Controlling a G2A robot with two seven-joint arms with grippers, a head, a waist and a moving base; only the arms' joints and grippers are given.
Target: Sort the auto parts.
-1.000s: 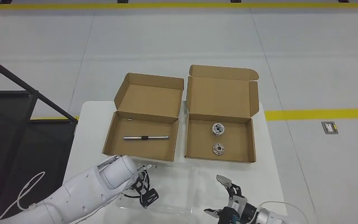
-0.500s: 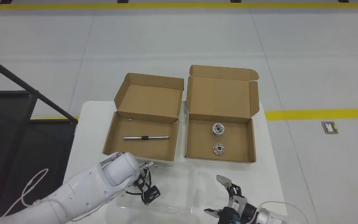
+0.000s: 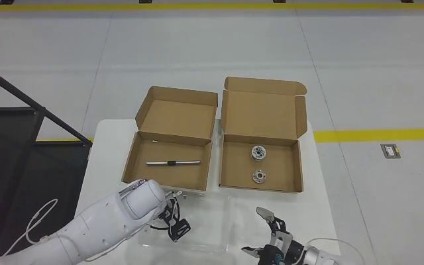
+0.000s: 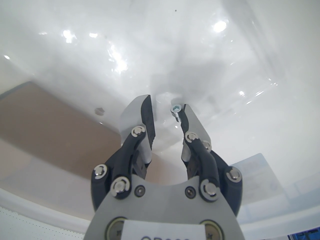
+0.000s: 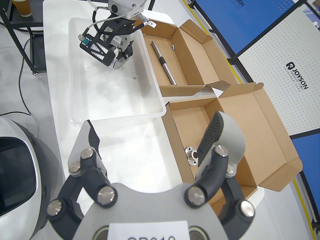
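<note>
A small silver socket-head bolt is up off the floor of the clear plastic tray. My left gripper is low in the tray and closing, and the bolt sits between its fingers, close against one pad. From above, the left gripper is at the tray's left part. My right gripper is open and holds nothing; it hangs over the table's front right. The left cardboard box holds a metal rod. Two round flanged parts lie in the right box.
A second small bolt lies in the rod box's far corner. A tiny dark piece sits on the tray floor. Both box lids stand open at the back. A paper cup stands on a side rack beyond the table.
My left gripper has shifted slightly to the right within the tray and is closing. The right arm has not moved.
</note>
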